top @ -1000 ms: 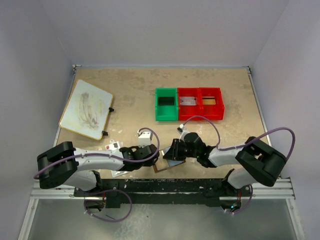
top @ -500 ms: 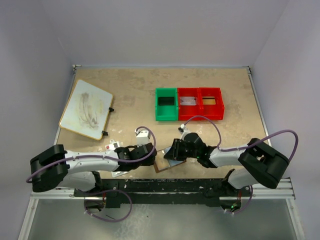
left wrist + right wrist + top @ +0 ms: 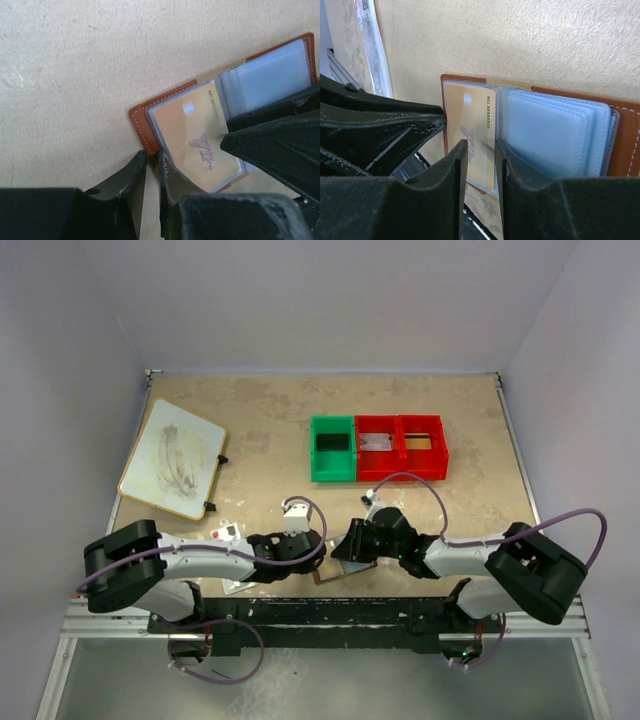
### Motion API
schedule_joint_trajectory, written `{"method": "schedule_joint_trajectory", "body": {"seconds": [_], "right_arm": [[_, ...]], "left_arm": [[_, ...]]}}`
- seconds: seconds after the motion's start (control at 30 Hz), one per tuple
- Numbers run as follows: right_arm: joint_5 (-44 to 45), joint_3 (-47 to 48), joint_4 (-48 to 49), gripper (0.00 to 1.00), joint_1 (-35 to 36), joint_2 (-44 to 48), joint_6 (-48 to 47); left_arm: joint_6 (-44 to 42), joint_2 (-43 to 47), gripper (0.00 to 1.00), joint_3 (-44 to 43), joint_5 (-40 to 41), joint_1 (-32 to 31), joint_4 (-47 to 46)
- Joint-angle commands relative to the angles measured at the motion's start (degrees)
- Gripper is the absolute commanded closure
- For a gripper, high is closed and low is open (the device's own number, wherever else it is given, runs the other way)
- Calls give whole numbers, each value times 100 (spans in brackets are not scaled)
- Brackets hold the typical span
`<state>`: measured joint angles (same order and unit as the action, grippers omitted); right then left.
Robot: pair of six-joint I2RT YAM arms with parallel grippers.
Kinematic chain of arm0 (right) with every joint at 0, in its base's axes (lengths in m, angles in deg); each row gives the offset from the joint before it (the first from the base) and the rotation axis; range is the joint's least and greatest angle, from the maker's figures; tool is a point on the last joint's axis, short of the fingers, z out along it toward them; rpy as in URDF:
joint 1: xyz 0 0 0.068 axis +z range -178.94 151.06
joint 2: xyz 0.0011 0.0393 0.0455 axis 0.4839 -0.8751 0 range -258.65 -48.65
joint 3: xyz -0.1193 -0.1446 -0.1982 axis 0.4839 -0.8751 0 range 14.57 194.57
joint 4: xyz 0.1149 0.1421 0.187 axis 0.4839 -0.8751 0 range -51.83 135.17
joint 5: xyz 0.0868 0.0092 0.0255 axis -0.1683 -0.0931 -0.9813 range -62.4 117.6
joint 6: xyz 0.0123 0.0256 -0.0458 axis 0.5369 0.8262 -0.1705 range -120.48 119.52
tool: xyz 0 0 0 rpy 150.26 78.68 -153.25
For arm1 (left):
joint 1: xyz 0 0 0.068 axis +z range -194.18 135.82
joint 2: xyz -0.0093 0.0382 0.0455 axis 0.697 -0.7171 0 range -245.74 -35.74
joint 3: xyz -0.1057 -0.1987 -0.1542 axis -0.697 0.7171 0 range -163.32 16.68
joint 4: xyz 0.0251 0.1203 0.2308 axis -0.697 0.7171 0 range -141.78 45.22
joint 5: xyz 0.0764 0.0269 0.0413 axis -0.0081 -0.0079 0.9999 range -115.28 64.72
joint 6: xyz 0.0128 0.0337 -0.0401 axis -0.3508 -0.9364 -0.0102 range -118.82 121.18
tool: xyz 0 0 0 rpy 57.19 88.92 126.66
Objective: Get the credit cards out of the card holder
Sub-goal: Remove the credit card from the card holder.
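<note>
The card holder (image 3: 331,576), an open brown wallet, lies flat near the table's front edge between my grippers. In the left wrist view its brown edge (image 3: 140,123) sits between the nearly closed fingers of my left gripper (image 3: 151,156). The golden tan credit card (image 3: 190,131), marked VIP, lies in the clear pocket. My right gripper (image 3: 481,150) stands over that card (image 3: 476,112) with a narrow gap between the jaws, one finger by the card's edge, next to the bluish-grey pockets (image 3: 550,130). A silvery grey flat piece (image 3: 377,442) lies in the middle bin.
Green (image 3: 332,447) and red bins (image 3: 420,445) stand in a row behind the wallet. A whiteboard (image 3: 173,457) lies at the far left. A clear-white packet with a red mark (image 3: 227,533) lies left of my left gripper (image 3: 310,557), close to it.
My left gripper drew back to the left, then came right again onto the wallet's edge. My right gripper has stayed over the wallet, barely shifting.
</note>
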<state>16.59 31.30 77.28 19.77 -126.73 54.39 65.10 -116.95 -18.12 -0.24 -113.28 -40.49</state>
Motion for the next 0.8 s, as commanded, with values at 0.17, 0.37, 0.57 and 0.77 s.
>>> {"method": "schedule_joint_trajectory", "body": {"seconds": [0.17,0.37,0.57,0.77], "right_arm": [[153,-37,-235,67,16,-66,-54],[169,-21,-171,67,16,-137,-47],[169,-68,-171,67,16,-83,-39],[128,-115,-173,67,16,-6,-35]], "left_arm": [[216,578,89,-236,476,-183,786],[116,375,92,-421,216,-183,266],[130,-147,97,-436,11,-187,-50],[269,-379,100,-256,9,-199,-12]]}}
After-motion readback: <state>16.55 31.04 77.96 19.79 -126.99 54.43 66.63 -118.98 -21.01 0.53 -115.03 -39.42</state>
